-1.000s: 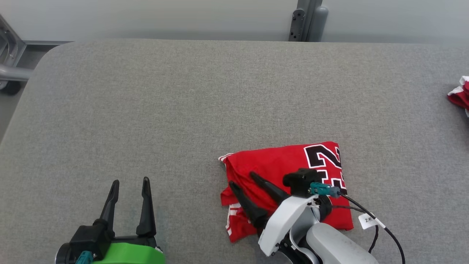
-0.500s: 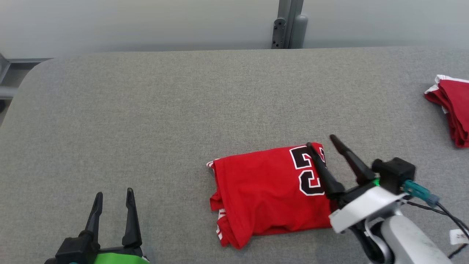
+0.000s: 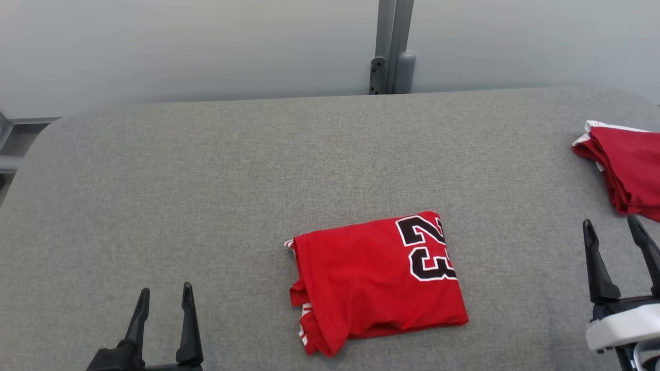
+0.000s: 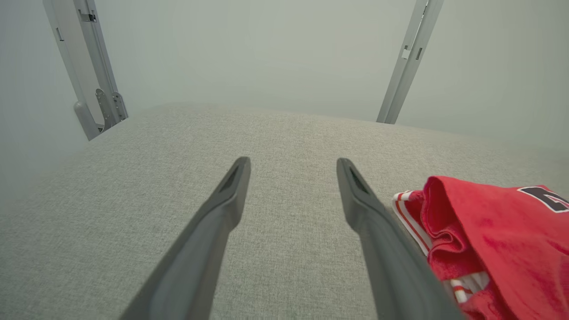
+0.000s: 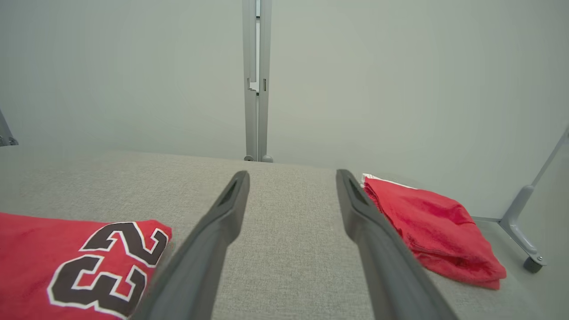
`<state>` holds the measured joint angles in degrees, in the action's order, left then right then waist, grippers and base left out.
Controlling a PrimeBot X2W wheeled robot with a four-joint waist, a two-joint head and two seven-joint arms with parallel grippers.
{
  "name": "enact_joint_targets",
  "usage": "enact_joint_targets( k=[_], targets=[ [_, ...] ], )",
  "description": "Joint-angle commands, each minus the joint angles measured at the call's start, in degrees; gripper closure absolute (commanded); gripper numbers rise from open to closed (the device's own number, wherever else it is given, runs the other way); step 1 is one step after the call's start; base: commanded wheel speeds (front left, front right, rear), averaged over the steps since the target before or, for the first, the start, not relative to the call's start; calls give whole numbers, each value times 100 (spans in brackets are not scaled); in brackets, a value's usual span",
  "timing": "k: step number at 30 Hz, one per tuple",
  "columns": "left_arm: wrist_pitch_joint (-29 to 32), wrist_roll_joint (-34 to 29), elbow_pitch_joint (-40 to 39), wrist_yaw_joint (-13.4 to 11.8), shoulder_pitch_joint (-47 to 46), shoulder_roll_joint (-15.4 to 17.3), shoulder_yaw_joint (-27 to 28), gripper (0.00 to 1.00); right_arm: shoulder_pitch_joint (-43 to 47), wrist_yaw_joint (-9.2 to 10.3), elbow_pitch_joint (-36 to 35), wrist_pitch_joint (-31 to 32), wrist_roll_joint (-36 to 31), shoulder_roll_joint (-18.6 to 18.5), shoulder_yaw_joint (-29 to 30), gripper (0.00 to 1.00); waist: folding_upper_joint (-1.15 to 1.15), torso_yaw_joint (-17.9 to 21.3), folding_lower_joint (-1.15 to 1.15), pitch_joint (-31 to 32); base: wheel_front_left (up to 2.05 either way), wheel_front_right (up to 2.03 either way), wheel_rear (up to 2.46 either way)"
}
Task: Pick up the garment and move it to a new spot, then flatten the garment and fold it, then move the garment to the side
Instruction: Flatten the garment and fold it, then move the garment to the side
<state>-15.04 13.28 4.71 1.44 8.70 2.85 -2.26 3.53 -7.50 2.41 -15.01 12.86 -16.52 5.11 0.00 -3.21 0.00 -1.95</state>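
Folded red jersey shirt with a black-and-white 23 (image 3: 376,278), lying near the front middle of the grey fabric-covered table (image 3: 206,180).
Folding looks done; moving it aside seems left. The left gripper (image 3: 165,288) and right gripper (image 3: 609,221) flank it, well apart, fingers spread and empty; a second red bundle (image 3: 624,170) sits far right.

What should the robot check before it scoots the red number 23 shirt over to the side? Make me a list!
1. Red number 23 jersey folded in a neat bundle: ok.
2. Left pincer open, empty: ok.
3. Right pincer open, empty: ok.
4. A pincer gripping the jersey: not ok, both stand apart from it.
5. Other red garment lying apart from the jersey, near the right edge of the grey table: ok.
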Motion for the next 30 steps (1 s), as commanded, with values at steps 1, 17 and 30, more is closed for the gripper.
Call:
enact_joint_targets(
  k=[1,17,30],
  targets=[
    [-16,-61,24,17,86,9,-24,0,194,3,23,-16,-115,74,121,0,0,12,0,71,0,0,0],
    [-16,-93,91,51,71,10,-19,0,524,3,177,-16,-289,523,552,0,0,63,0,138,0,0,0],
    [-16,-104,55,62,-157,9,-68,0,-239,3,48,413,1232,34,-798,0,0,-70,0,-156,0,0,0]
  ],
)
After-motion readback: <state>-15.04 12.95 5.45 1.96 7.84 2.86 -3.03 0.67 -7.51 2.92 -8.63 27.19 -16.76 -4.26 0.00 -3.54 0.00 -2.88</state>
